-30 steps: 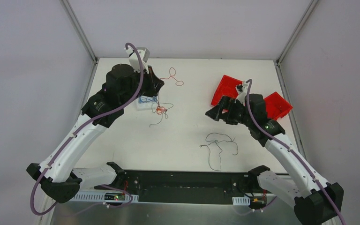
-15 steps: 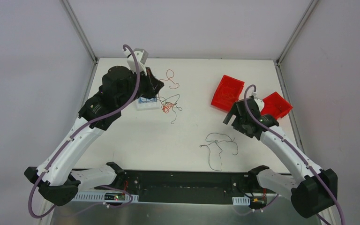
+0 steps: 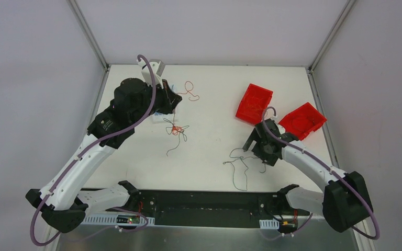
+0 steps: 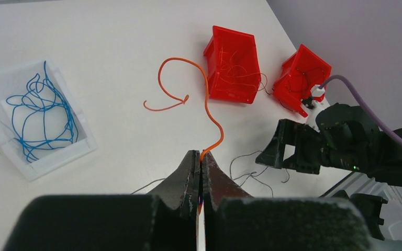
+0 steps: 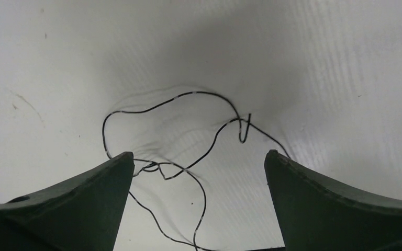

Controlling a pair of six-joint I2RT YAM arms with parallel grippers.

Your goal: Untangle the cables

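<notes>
Below the spread right jaws, black cable (image 5: pixel 196 93).

left gripper (image 4: pixel 199 158) pinched closed, right gripper (image 5: pixel 199 157) spread wide, pointing down.

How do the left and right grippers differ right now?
The left gripper is shut, pinching the orange wire; the right gripper is open, holding nothing. The left sits well above the table; the right hangs close over the black wire. Both have dark fingers.

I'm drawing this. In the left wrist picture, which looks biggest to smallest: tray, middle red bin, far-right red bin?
1. Tray, though nearest the camera.
2. Middle red bin.
3. Far-right red bin.
</notes>
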